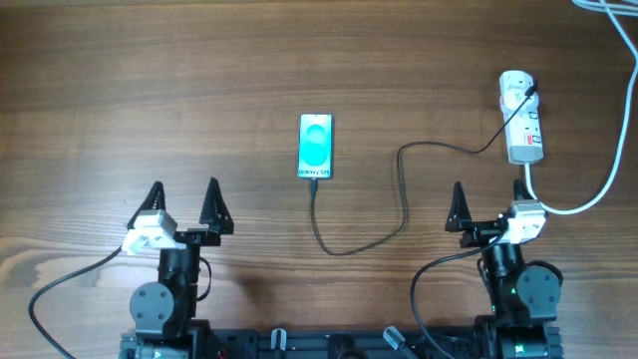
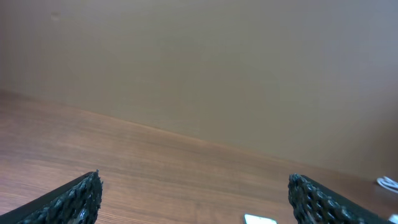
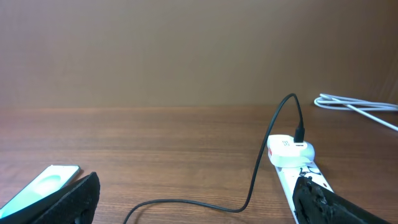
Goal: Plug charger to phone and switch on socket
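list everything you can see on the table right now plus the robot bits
phone: one, teal-green lit screen, table centre
charger cable: one, thin black, loops from the phone's near edge to the adapter on the socket
socket: one, white with red marks, far right
adapter: one, white, on the socket's far end
lead: one, thicker white, curves from the socket's near end up the right side
table: one, brown wood, under everything
left gripper: one, black fingers, open, near left, holding nothing
right gripper: one, black fingers, open, near right, holding nothing
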{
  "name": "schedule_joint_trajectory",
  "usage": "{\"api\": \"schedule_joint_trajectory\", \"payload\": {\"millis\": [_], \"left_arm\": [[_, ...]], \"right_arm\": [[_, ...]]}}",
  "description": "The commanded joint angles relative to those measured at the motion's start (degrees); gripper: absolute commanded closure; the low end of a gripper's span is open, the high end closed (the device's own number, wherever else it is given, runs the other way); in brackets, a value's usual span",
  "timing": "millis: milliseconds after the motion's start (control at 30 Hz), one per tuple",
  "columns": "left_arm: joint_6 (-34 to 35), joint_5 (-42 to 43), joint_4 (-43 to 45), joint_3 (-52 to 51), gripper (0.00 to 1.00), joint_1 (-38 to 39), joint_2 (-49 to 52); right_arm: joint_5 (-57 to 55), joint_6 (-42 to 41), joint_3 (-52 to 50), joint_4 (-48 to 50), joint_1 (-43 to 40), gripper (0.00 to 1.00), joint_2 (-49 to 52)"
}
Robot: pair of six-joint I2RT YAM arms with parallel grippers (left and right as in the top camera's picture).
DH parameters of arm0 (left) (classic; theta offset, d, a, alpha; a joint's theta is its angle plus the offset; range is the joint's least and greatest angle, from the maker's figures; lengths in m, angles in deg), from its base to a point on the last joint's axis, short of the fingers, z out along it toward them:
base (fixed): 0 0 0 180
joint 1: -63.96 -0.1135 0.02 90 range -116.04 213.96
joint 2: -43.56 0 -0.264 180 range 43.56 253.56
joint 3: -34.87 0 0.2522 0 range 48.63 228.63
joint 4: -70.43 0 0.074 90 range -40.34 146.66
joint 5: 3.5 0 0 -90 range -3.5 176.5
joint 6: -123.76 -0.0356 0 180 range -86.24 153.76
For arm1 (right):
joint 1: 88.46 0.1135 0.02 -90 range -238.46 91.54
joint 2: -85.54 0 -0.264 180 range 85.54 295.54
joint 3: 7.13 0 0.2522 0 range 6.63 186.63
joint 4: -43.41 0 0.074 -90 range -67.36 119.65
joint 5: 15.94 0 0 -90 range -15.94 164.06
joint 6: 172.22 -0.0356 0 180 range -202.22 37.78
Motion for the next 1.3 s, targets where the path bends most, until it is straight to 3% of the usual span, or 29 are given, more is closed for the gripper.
{"api": "schedule_joint_trajectory", "payload": {"millis": [0, 300, 600, 1267], "left_arm": [[-0.50, -5.25, 0.13, -0.57, 0.00, -0.39, -0.63], [-0.70, -7.13, -10.23, -0.57, 0.00, -2.03, -0.63], [-15.58, -4.81, -10.62, -0.57, 0.00, -2.03, -0.63], [-15.52, -4.11, -10.75, -0.57, 0.00, -2.03, -0.63]], "right_arm": [[-0.31, 0.72, -0.09, 0.17, 0.33, 0.00, -0.61], [-0.31, 0.74, -0.09, 0.17, 0.33, 0.00, -0.61], [-0.31, 0.74, -0.09, 0.20, 0.33, 0.00, -0.61], [-0.31, 0.72, -0.09, 0.20, 0.33, 0.00, -0.61]]}}
